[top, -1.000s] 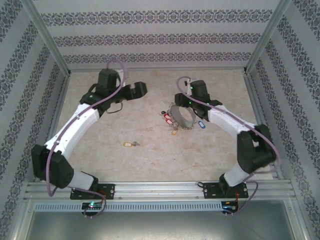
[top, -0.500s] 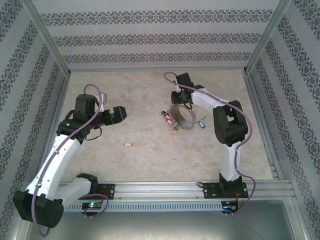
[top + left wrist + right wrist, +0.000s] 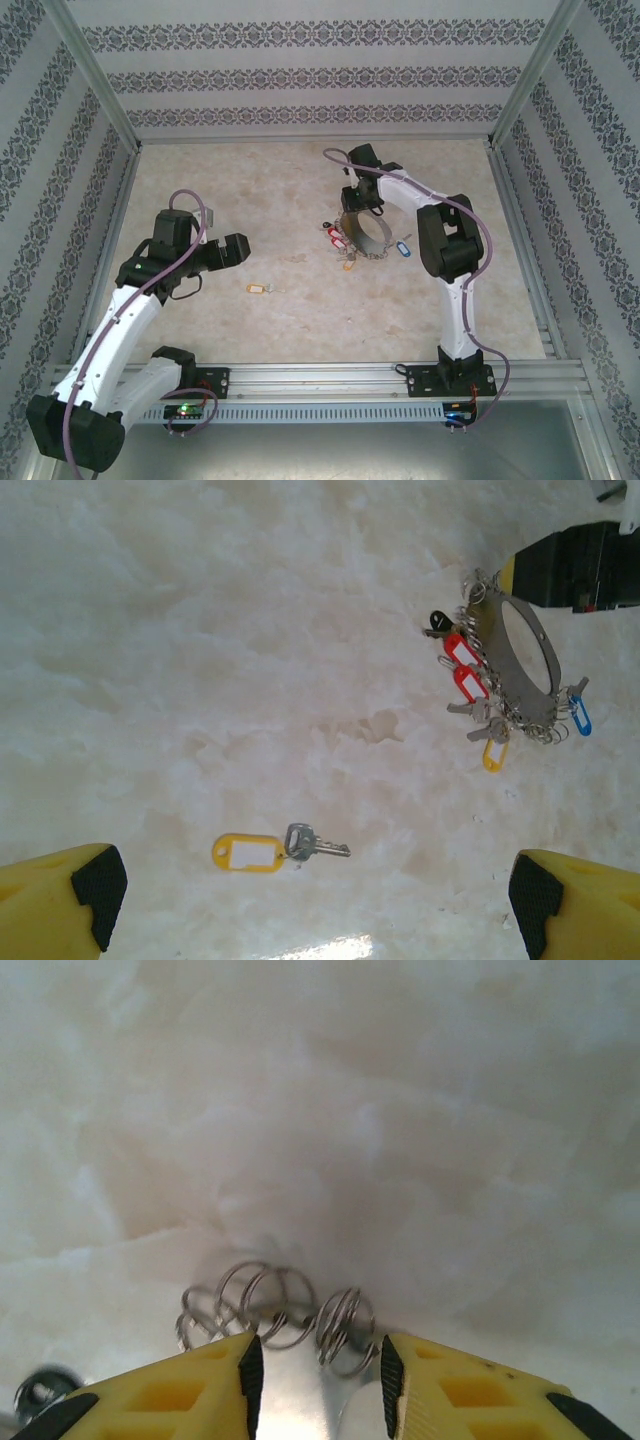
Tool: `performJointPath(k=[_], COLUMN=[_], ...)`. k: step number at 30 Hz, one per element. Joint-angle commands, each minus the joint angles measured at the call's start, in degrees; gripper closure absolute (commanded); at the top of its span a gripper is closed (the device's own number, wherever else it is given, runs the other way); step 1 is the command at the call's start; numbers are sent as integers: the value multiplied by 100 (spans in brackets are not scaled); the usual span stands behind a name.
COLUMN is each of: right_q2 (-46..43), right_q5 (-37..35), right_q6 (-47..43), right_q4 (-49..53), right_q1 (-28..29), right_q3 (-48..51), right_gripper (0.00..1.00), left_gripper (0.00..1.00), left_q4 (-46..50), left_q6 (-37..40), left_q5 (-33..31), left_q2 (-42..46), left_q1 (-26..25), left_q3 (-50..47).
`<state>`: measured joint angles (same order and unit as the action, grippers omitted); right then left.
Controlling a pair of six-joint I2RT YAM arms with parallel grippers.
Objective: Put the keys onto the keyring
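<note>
Moved: my left arm (image 3: 120, 320) has drawn back toward its base; my right arm (image 3: 450, 250) has come down to the keyring.
Table: beige mottled top (image 3: 300, 330).
Keyring: large grey metal hoop (image 3: 368, 235), centre-right, hung with red-, blue- and yellow-tagged keys (image 3: 465, 670).
Left gripper (image 3: 232, 250): jaws released, wide.
Right gripper (image 3: 318, 1380): yellow fingers (image 3: 215, 1390) flank the keyring's far edge; clamped or not, I cannot tell.
Loose key: small silver, yellow tag (image 3: 245, 852), lying well apart from the keyring.

Bright, even light from above, soft faint shadows, pale desk (image 3: 200, 630) almost washed out, small glare at its near edge, keyring (image 3: 315, 1405) blurry in the right wrist close-up, top view slightly grainy.
</note>
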<state>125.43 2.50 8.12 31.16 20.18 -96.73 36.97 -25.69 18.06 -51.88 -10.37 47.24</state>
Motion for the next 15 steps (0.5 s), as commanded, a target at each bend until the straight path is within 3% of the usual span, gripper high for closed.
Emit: performJointPath(k=[1,7,15], right_q2=[156,392,422], right_q5=[59,132,156], right_q6=[-11,-31,-50], right_q4=[246,351,366], right_q1=[-54,-23,3], right_q3=[-270,-506,-399], right_gripper=[64,70,67], left_gripper=[1,1,1], left_q4=[-93,-107,-69], left_q6=[-119,-182,-146], left_q5=[-94,-163,-184], left_q2=[166,250,180], left_q1=[81,85,87], left_q3=[-92,-151,-3])
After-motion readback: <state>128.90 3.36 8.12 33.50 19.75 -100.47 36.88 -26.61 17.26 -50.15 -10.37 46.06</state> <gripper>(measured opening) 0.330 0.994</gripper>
